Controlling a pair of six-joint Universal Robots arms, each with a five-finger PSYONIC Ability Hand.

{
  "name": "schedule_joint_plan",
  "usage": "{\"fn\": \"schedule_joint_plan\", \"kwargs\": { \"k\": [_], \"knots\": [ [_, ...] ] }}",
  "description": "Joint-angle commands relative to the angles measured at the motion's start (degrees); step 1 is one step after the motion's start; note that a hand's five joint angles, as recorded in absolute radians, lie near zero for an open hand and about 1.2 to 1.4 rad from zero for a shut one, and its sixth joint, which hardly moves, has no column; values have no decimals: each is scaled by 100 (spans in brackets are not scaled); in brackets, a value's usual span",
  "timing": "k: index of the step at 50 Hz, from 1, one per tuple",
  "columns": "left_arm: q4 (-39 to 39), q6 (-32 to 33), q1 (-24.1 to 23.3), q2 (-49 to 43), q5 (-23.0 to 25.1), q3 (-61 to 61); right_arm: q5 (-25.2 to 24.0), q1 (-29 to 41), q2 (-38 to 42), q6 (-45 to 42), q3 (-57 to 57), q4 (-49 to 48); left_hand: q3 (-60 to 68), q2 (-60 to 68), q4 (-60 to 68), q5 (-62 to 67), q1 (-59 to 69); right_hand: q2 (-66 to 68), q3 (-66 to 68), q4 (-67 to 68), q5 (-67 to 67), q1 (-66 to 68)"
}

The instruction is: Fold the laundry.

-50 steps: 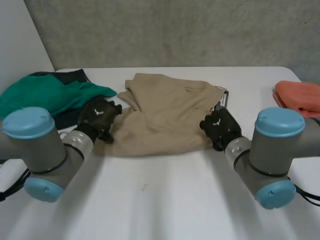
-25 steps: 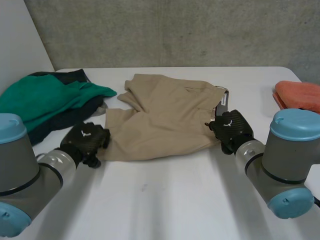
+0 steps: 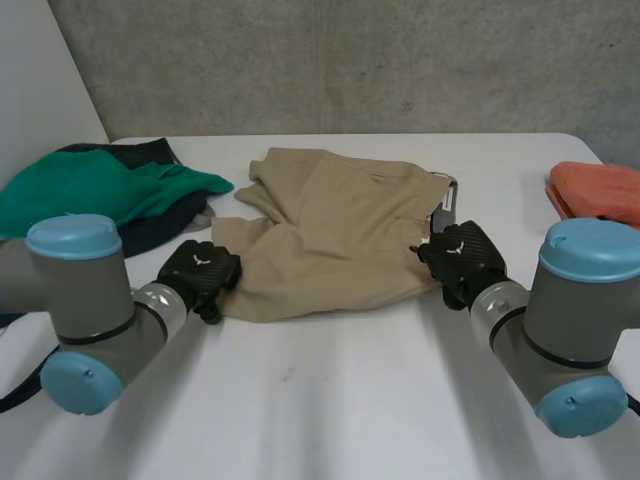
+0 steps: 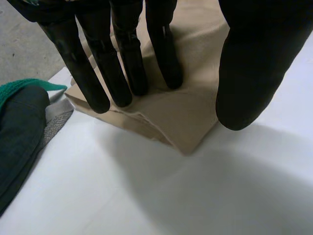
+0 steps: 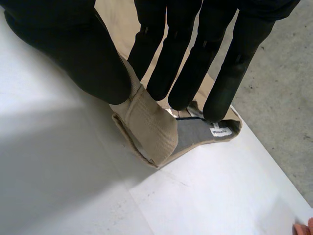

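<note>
Left hand (image 3: 200, 272) has swung back in from the bare table (image 3: 350, 400) since half a second ago and now sits on the hem corner (image 4: 188, 142) of the pants (image 3: 330, 230). The right hand (image 3: 462, 258) hasn't budged from the waistband corner (image 5: 146, 132).

The pants lie flat-ish mid-table, between the green pile (image 3: 90, 190) on my left and the orange cloth (image 3: 600, 190) on my right, and they touch neither.

Wrist cams:
- Left: fingers (image 4: 122, 73) are straight with their tips resting on the hem. The thumb hangs apart over the cloth's edge, so it's not gripping anything yet.
- Right: looks clamped. The waistband corner is pinched up between thumb and straight fingers, and the grey lining and label are flipped into view.

My read is that I'm setting up a two-corner grab for the first fold. To do it well, I think I need to:
- bring the left thumb in under the hem so I catch both layers and not just the top one;
- lift both corners together and level;
- keep the cloth taut between the hands so the fold lands square.

If only one side grips, the whole thing will likely skew or drag toward the green pile.
</note>
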Motion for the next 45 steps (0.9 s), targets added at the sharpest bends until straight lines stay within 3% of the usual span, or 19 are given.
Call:
{"fn": "schedule_joint_plan", "kwargs": {
  "k": [1, 4, 8, 18, 22, 26, 30, 35, 38, 41, 45],
  "knots": [
    [210, 340, -80, -226, 5, 279, -8, -29, -25, 0, 9, 0, 1283, 1268, 1277, 1310, 1223, 1296, 1200, 1160, 1222, 1747],
    [342, 446, -98, -322, 49, 350, -8, -47, -16, 0, 0, 0, 1617, 1602, 1611, 1644, 1557, 1296, 1200, 1160, 1222, 1747],
    [387, 525, -98, -297, 50, 368, 1, -64, -16, 0, -9, 0, 3796, 3781, 3790, 3823, 3736, 1296, 1200, 1160, 1222, 1747],
    [343, 78, -212, 766, -390, -124, 1, -21, -121, -52, -53, 131, 3804, 3790, 3799, 3832, 3745, 1296, 1200, 1160, 1222, 1747],
    [-78, -107, -247, 1320, -364, -546, -8, 23, -235, -280, -97, 535, 3804, 3790, 3799, 3832, 3745, 1296, 1200, 1160, 1222, 1747],
    [-1061, 85, -256, 1943, -171, -1038, -8, -20, -472, -991, -70, 1448, 3804, 3790, 3799, 3832, 3745, 1296, 1200, 1160, 1222, 1747],
    [-2605, 795, -247, 2707, -56, -1538, 1, -161, -877, -1897, 44, 2704, 3804, 3790, 3799, 3832, 3745, 1296, 1200, 1160, 1222, 1747],
    [-4050, 1570, -317, 3008, -100, -1777, -139, -433, -1246, -2915, 351, 4408, 3804, 3790, 3799, 3832, 3745, 1296, 1200, 1160, 1222, 1747],
    [-4613, 1912, -458, 2999, -135, -1681, -420, -504, -1369, -3172, 378, 4535, 3804, 3790, 3799, 3832, 3745, 1296, 1200, 1160, 1222, 1747],
    [-4440, 1958, -625, 2886, -161, -1409, -579, -548, -1396, -3146, 334, 4439, 3804, 3790, 3799, 3832, 3745, 1296, 1200, 1160, 1222, 1747],
    [-3641, 1686, -862, 2333, -162, -698, -579, -574, -1115, -2770, 36, 4009, 3804, 3790, 3799, 3832, 3745, 1296, 1200, 1160, 1222, 1747]
  ]
}}
